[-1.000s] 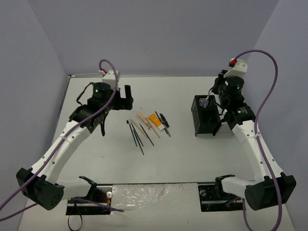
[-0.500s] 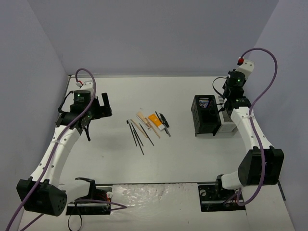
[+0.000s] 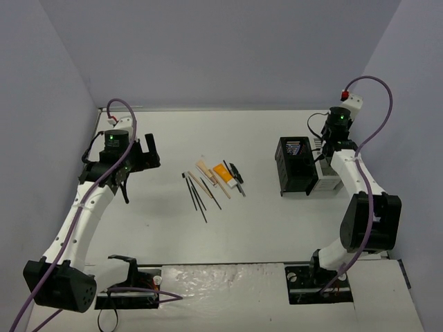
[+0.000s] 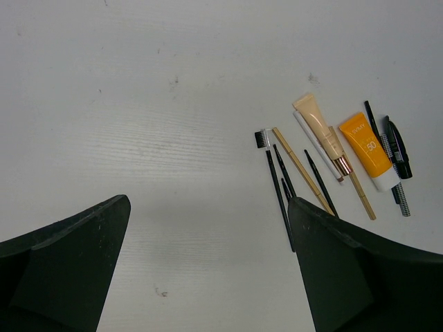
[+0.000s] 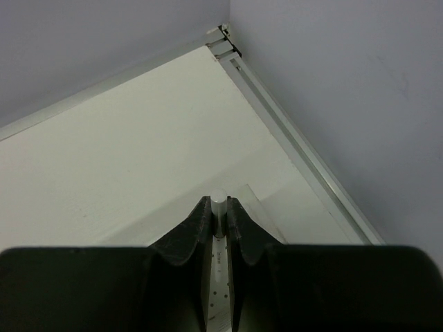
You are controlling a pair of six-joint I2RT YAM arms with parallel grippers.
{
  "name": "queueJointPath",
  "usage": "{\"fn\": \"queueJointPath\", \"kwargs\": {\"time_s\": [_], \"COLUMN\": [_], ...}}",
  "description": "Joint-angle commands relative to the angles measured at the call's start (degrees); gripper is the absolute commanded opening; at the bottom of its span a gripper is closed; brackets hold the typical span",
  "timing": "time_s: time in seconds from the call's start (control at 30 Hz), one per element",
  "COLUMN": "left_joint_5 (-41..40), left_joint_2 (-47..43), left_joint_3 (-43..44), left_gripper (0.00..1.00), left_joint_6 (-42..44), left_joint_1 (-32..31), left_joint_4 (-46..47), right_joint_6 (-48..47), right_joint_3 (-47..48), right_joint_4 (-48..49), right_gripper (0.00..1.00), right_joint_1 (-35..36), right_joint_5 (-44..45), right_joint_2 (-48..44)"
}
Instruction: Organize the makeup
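From above, the left arm (image 3: 83, 214) is rising from its base at the near left corner and bending at the wrist toward the middle of the tabletop (image 3: 277, 228). The left end effector (image 3: 138, 166) is hanging above the bare surface with its fingers spread wide, and it is touching nothing. The makeup (image 3: 213, 181) is lying in a loose group near the centre, well apart from it on its right. The thin black pencils (image 3: 199, 197) are lying nearest, and the orange tube (image 3: 221, 171) is lying further right. The right arm (image 3: 360, 187) is folding sharply at the elbow, and its wrist is standing high above the far right part of the tabletop. It is just beside the black mesh holder (image 3: 296, 169) and the white holder (image 3: 331, 178), which are touching each other.

In the left wrist view, the two dark fingers are showing at the lower corners, far from each other. The makeup is lying to the right between and beyond them, with a beige tube (image 4: 320, 128) beside the orange one.

In the right wrist view, the right end effector (image 5: 218, 202) is pointing toward the far right corner of the tabletop. Its fingers are pressing almost together. A thin white piece is showing in the narrow gap, and I cannot tell what it is.
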Motion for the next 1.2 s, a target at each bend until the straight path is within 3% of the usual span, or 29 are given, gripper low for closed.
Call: {"fn": "queueJointPath", "kwargs": {"time_s": [0.0,0.07,0.4,0.57,0.7,0.83,1.17], "left_joint_5": [0.6,0.8,1.8,2.9,2.9,-2.7,-7.3], "left_joint_2": [0.3,0.5,2.0,3.2,5.4,6.9,11.3], "left_joint_3": [2.6,2.6,2.4,2.1,2.9,3.9,-0.1], "left_gripper": [0.97,0.97,0.97,0.97,0.97,0.97,0.94], "left_joint_6": [0.3,0.3,-2.3,-6.3,-9.3,-12.6,-21.6], "left_joint_1": [0.7,0.7,0.8,0.1,-3.2,-9.9,-16.6], "left_joint_4": [1.3,1.4,1.2,0.9,-0.8,-2.1,2.7], "right_joint_6": [0.9,1.4,1.6,2.5,4.3,6.6,2.7], "right_joint_3": [-0.4,-0.6,2.4,4.4,1.6,-2.2,-7.1], "right_joint_4": [4.2,3.9,-5.1,-14.2,-15.1,-15.0,-17.0], "right_gripper": [0.10,0.13,0.67,0.84,0.89,0.90,0.89], "right_joint_1": [-0.6,-1.1,-1.4,-1.1,-0.7,-0.3,11.3], "right_joint_5": [-1.2,-2.0,-9.0,-18.6,-26.9,-32.0,-36.6], "right_joint_2": [1.4,1.5,-5.9,-13.3,-21.4,-27.0,-28.6]}}
